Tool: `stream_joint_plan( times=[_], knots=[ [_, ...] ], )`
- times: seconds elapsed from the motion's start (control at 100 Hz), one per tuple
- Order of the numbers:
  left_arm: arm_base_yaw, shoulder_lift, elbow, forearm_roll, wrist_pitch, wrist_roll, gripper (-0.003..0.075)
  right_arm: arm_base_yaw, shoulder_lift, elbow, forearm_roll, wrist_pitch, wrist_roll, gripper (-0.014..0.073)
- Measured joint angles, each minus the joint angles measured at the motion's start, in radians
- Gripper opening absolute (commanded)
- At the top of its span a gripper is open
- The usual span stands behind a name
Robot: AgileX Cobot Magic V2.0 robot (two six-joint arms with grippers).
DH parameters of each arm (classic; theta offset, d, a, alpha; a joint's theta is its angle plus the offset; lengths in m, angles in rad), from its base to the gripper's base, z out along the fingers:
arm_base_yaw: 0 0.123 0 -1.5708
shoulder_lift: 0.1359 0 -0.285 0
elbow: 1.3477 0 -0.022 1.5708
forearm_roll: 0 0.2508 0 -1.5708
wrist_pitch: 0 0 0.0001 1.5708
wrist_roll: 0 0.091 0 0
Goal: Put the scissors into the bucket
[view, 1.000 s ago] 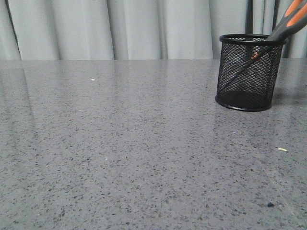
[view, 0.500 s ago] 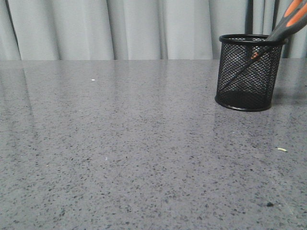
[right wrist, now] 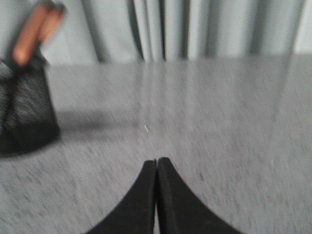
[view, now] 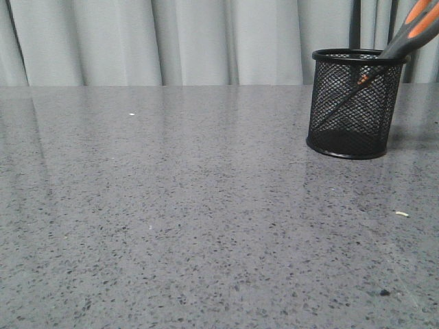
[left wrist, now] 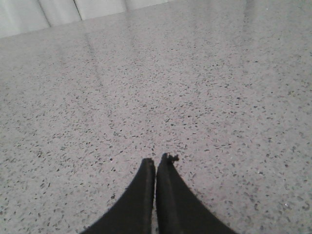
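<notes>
The black wire-mesh bucket (view: 355, 103) stands upright at the far right of the grey table. The scissors (view: 409, 31) lean inside it, blades down, with the grey and orange handles sticking out over the rim to the right. The right wrist view shows the same bucket (right wrist: 25, 114) blurred, with the orange handles (right wrist: 34, 31) above it. My right gripper (right wrist: 156, 161) is shut and holds nothing, well away from the bucket. Over bare table, my left gripper (left wrist: 156, 162) is shut and holds nothing. Neither gripper shows in the front view.
Pale curtains (view: 171, 41) hang behind the table's far edge. A small white scrap (view: 402, 214) lies on the speckled table (view: 192, 205) in front of the bucket, and a dark speck (view: 385, 293) lies nearer the front right.
The front view has shifted very slightly; the bucket and scissors sit a few pixels lower left than before. They have not moved relative to each other.
</notes>
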Motion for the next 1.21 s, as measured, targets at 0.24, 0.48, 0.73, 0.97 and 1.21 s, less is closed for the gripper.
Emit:
stream_joint_plan(
  times=[0.24, 0.48, 0.73, 0.97, 1.21],
  knots=[
    [0.000, 0.000, 0.000, 0.000, 0.000, 0.000, -0.0020, -0.012, 0.000, 0.014, -0.038, 0.085, 0.005, -0.0046],
    [0.000, 0.000, 0.000, 0.000, 0.000, 0.000, -0.0020, -0.012, 0.000, 0.014, -0.045, 0.115, 0.005, -0.0046],
    [0.000, 0.000, 0.000, 0.000, 0.000, 0.000, -0.0020, -0.012, 0.000, 0.014, -0.045, 0.115, 0.007, -0.0046],
    [0.000, 0.000, 0.000, 0.000, 0.000, 0.000, -0.0020, -0.012, 0.000, 0.014, -0.045, 0.115, 0.007, -0.0046],
    [0.000, 0.000, 0.000, 0.000, 0.000, 0.000, -0.0020, -0.012, 0.000, 0.014, -0.045, 0.117, 0.007, -0.0046]
  ],
)
